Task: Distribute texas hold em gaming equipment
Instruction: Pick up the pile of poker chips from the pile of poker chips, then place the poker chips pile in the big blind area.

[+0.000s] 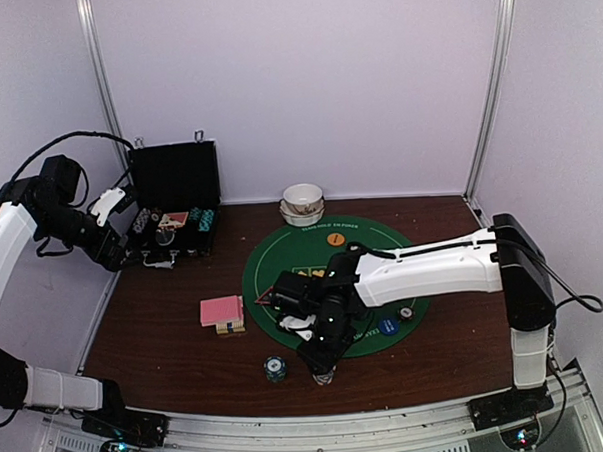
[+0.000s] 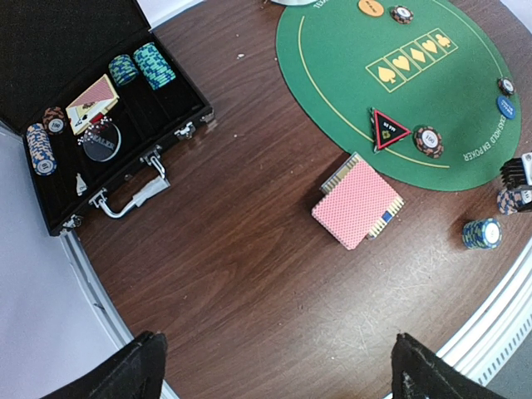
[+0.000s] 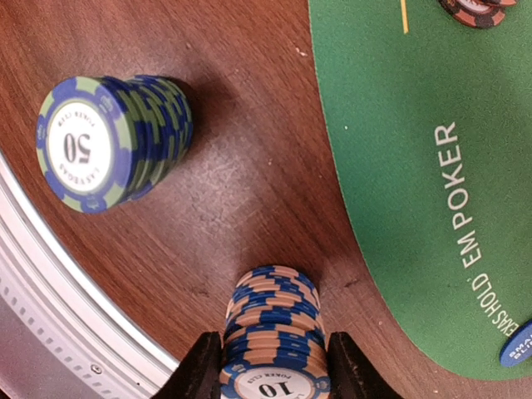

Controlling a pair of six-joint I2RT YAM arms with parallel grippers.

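Observation:
My right gripper point(image 3: 274, 374) is low over the wood near the table's front edge, its two black fingers pressed on either side of a standing stack of blue-and-tan "10" poker chips point(image 3: 274, 324). A blue-and-green "50" chip stack point(image 3: 108, 141) stands a little to its left, apart from it. The pink-backed playing cards point(image 2: 357, 204) lie in a pile left of the green poker mat point(image 2: 349, 75). A red-rimmed triangle marker point(image 2: 388, 129) and a brown chip stack point(image 2: 427, 140) sit on the mat's edge. My left gripper point(image 2: 278, 374) hangs open high over bare wood near the case.
The open black case point(image 1: 176, 206) with more chips and cards sits at the back left. Stacked white bowls point(image 1: 302, 201) stand behind the mat. An orange disc point(image 1: 335, 240) and a blue disc point(image 1: 387, 325) lie on the mat. The metal table rail point(image 3: 50, 307) runs close by.

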